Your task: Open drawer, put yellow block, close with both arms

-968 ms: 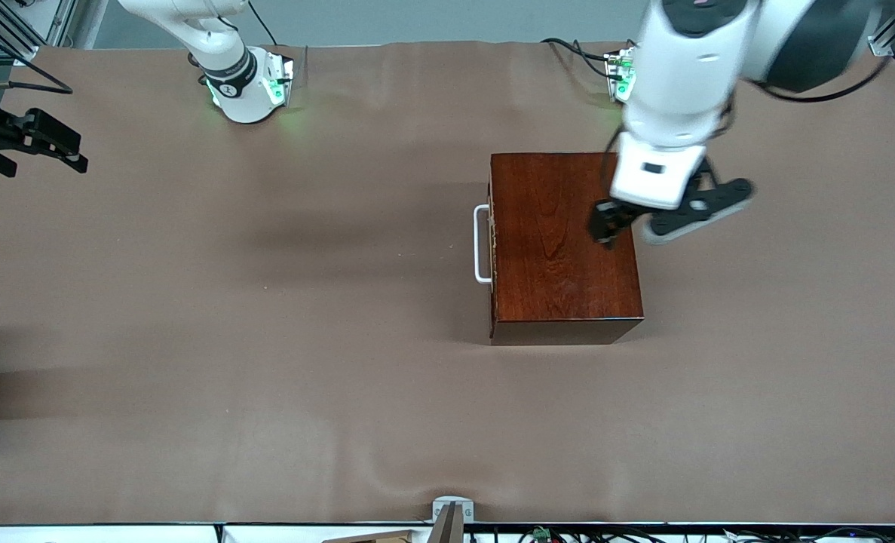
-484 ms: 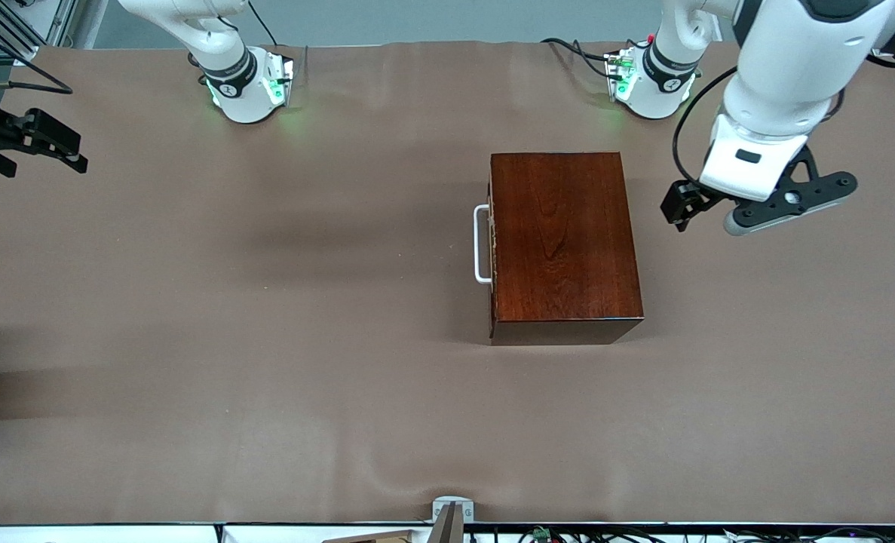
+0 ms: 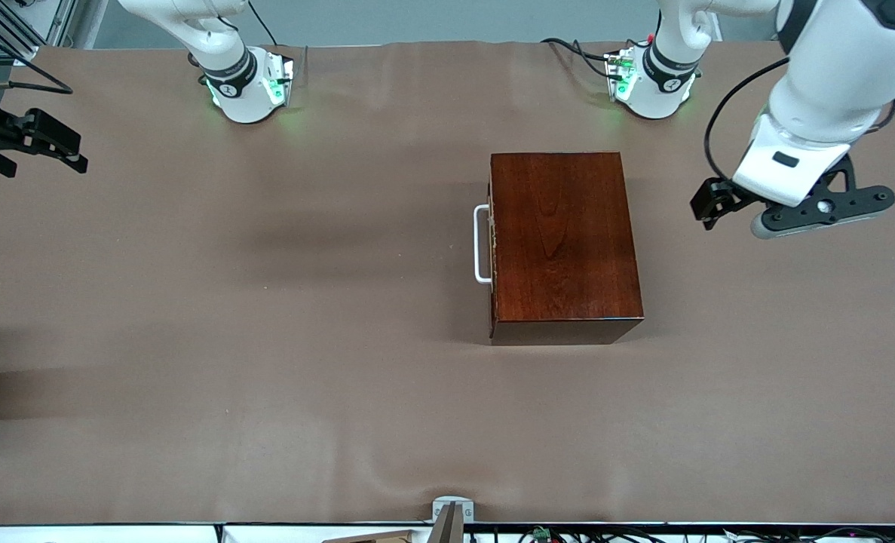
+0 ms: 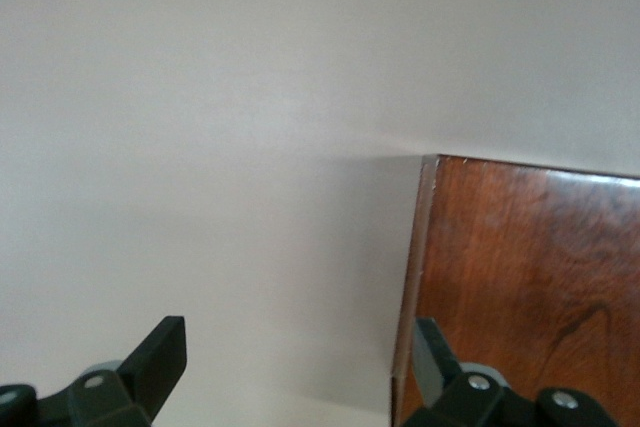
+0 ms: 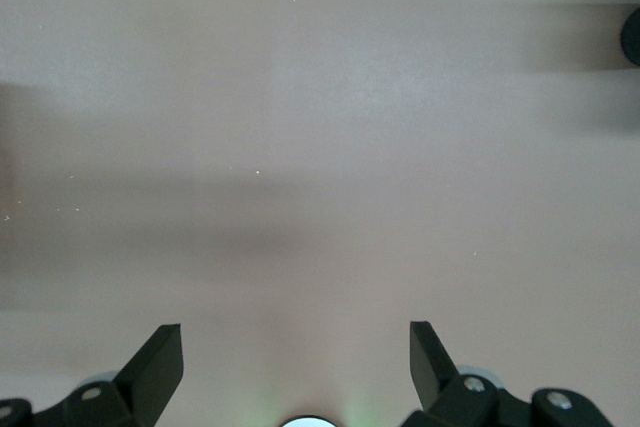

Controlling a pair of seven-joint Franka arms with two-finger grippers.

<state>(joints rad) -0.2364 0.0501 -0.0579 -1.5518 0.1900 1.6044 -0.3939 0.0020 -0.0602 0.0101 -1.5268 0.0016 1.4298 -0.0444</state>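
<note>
The left gripper [image 3: 707, 211] hangs in the air over bare desk at the left arm's end, just off the side of the dark wooden box [image 3: 562, 245]. In the left wrist view its two black fingers [image 4: 160, 357] stand wide apart with nothing between them, and one corner of the box's glossy top shows beside the other finger. The left arm [image 3: 824, 83] reaches down to it from its green-lit base at the desk's upper edge.

The right gripper [image 3: 40, 143] is at the right arm's end of the desk, well apart from the box, where that arm waits. The right wrist view shows its fingers [image 5: 160, 362] spread wide as well, empty, with only the brown desk [image 3: 266, 339] covering beneath them.

The box sits on the desk between the two arms' ends, closer to the left arm's. Its drawer [image 3: 491, 245] is pushed fully in, the front flush with the box, and the white U-shaped handle [image 3: 480, 243] sticks out toward the right arm's end of the desk. Neither gripper touches the handle or the box. The yellow block cannot be seen in any view.
</note>
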